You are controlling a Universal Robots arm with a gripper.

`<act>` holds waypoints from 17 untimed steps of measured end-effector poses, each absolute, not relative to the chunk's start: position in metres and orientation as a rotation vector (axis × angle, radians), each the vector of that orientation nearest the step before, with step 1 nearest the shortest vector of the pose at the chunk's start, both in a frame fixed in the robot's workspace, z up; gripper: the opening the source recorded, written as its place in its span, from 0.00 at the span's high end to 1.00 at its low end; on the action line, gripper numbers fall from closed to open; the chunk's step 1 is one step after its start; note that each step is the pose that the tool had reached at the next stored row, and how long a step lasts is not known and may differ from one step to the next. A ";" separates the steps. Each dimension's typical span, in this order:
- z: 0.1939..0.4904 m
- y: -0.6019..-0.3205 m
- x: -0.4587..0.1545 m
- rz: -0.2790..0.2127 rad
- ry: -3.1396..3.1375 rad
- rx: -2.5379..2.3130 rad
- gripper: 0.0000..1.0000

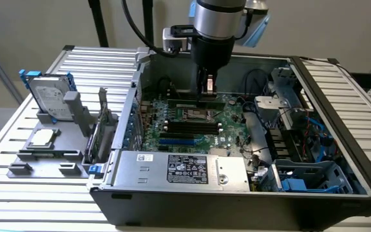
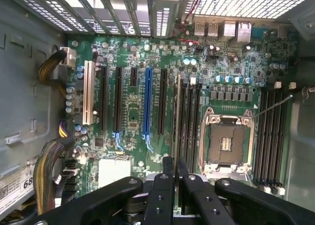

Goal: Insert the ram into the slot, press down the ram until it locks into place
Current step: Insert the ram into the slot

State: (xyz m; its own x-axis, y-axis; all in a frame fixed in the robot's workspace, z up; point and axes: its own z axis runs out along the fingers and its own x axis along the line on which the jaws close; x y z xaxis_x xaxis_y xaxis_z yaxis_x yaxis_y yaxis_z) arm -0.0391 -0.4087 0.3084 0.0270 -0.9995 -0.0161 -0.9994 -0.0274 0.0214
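Hand (image 2: 174, 162) clamped on ram (image 2: 176, 116), edge-on along slot (image 2: 180, 121) on far side of CPU socket (image 2: 226, 136), inside open case (image 1: 237, 205).

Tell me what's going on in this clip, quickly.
A robot arm reaches down into an open computer case. Its claw grips the ram on edge, lined up along the outermost of the black slots beside the empty CPU socket. Whether the ram is already seated or latched cannot be told.
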 end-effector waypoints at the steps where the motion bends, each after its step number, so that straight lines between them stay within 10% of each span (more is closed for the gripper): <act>1: 0.307 -0.408 -0.039 -0.041 -2.188 2.248 0.87; 17: 0.278 -0.398 -0.039 -0.040 -2.189 2.249 0.87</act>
